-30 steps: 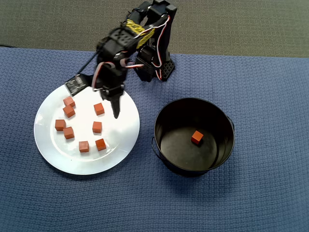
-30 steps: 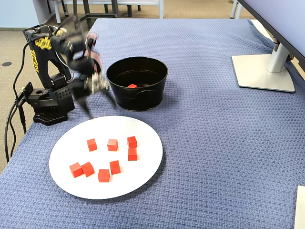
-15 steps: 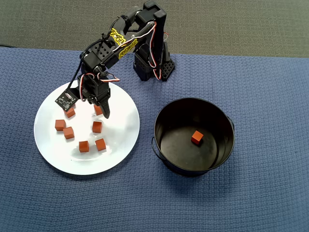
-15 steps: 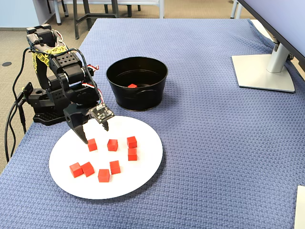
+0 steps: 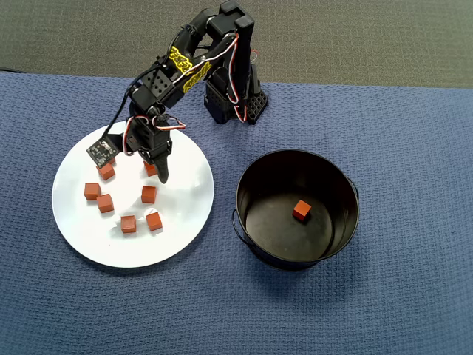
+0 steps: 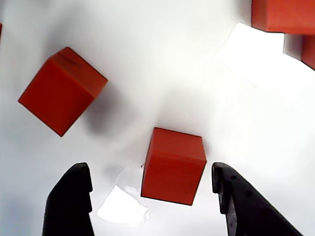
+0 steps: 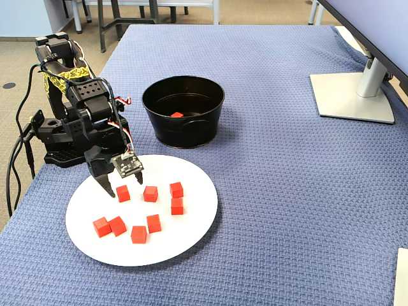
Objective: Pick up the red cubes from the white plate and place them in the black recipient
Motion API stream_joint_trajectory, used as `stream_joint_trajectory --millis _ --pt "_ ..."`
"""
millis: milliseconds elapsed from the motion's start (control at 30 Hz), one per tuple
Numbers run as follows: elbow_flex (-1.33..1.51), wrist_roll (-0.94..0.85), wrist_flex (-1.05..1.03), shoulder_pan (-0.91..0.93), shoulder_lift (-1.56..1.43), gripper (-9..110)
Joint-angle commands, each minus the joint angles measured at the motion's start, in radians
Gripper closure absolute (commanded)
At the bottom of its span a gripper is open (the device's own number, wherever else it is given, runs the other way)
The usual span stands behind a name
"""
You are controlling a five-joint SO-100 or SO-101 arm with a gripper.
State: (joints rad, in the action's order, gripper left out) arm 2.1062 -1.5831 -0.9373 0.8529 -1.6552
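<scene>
In the wrist view the gripper (image 6: 152, 196) stands wide open, its cut-off fingers flanking one red cube (image 6: 173, 165) without touching it. Eight cubes show on the white plate (image 7: 191, 236); another (image 5: 301, 210) lies in the black recipient (image 5: 251, 222). The arm's yellow lettering (image 5: 183, 65) is unreadable.

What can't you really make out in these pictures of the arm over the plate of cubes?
- Overhead view: the gripper and arm cover part of the cube under them, and most of another by the camera board.
- Wrist view: two red cubes are cut off by the top-right edge; glare washes out the white plate.
- Fixed view: the black recipient wall hides most of the cube inside.
</scene>
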Motion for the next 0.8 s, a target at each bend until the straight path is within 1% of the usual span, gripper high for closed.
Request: stream_joint_trajectory --millis 0,33,133,267,400,600,767 --pt "0.015 0.041 0.049 0.017 -0.054 84" --pt "0.020 0.043 0.049 0.017 -0.055 86" --pt "0.037 0.078 0.078 0.014 -0.057 100" --pt "-0.003 0.152 0.064 -0.011 -0.054 102" --pt "-0.189 0.288 -0.144 -0.097 -0.071 102" --pt "-0.383 0.640 -0.321 -0.333 -0.178 102" --pt "-0.546 0.965 -0.408 -0.580 -0.215 102"
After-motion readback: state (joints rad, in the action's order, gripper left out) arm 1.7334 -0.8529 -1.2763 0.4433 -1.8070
